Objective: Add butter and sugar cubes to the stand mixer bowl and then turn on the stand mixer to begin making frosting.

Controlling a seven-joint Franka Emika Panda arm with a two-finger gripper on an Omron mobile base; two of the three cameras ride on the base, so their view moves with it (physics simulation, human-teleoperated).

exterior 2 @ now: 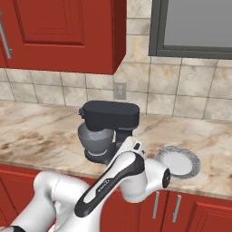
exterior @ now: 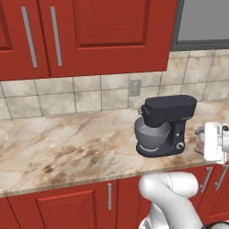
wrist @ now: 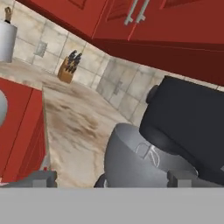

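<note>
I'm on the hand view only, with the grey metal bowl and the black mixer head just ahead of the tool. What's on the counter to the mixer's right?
Observer: A flat round grey plate lies on the marble counter. It is right of the dark charcoal stand mixer and apart from it.
Operator: Any control on the mixer I can't see?
Observer: A small round knob sits low on the mixer's column, on the side facing the tool.
Operator: Is the tool touching the mixer?
Observer: No. The left base view shows a gap. The tool hangs open to the right of the mixer, at about the height of the deep grey metal bowl.
</note>
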